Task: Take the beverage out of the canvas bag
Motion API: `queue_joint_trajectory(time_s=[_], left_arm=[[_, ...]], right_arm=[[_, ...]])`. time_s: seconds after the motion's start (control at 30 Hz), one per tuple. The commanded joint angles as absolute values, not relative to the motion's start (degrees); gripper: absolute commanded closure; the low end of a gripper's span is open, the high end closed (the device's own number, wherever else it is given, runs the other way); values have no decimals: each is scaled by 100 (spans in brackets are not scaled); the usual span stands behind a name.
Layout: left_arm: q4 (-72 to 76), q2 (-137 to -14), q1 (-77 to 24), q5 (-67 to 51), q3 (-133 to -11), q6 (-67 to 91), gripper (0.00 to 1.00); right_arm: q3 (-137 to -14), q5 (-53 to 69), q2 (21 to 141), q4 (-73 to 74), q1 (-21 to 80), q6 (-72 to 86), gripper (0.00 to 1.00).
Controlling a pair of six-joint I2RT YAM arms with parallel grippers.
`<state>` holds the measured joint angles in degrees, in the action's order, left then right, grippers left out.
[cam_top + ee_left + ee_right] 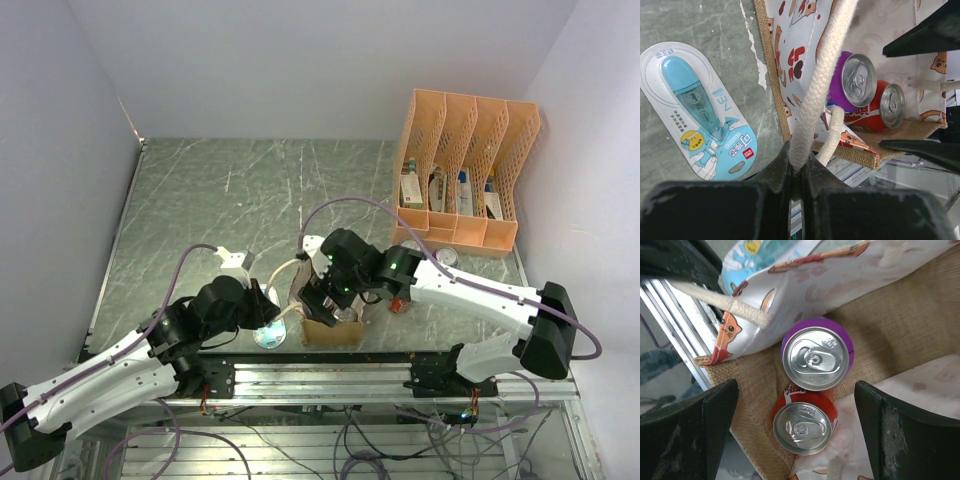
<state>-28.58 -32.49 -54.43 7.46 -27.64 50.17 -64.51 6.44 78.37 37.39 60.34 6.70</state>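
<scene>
Far left: tape pack [700, 110] is lying flat on the surface [690, 25], just beside the bag [800, 40], not involved.

Left fingers [775, 175] are pinching together on the cream rope handle [825, 75], with the rope running up out of the pinch. Judging: this is holding the soft mouth open. The fabric is floppy and will be sagging inward if let go.

Inside the bag: purple can [815, 357] and red can [802, 427] are standing side by side, touching, tops facing up and tabs looking unopened. The purple top is sitting nearer the wrist camera.

Right fingers [690, 430] are hanging spread wide above both cans, gripping nothing.

Handling notes (judgement):
- Cans are looking stiff, smooth and likely slippery, with thin walls that may be denting under a hard squeeze.
- Probably full, so fairly heavy.
- Best hold: across the round wall just under the rim, purple first since it is most exposed.
- Risk: lining or the loose second handle [747, 312] snagging a finger.
</scene>
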Motion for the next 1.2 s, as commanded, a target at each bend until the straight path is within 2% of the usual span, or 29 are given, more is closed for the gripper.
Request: queue_joint_trajectory(time_s=[0.0,0.23,0.57,1.17], left_arm=[[-2968,-3270,-5429,773,-2848,4931,93],[-2973,-3267,-5431,768,-2840,4938,93],[-2964,-3256,-5424,727,-2819,4970,93],[-2982,-3280,-5424,709,-2869,4954,93]], right_arm=[[-6278,719,7964,3878,6240,457,0],[-6162,676,8244,3692,6471,508,0],[-6355,-787,8477,3714,6853,683,0],[-6125,-1251,9078,2916,6938,798,0]])
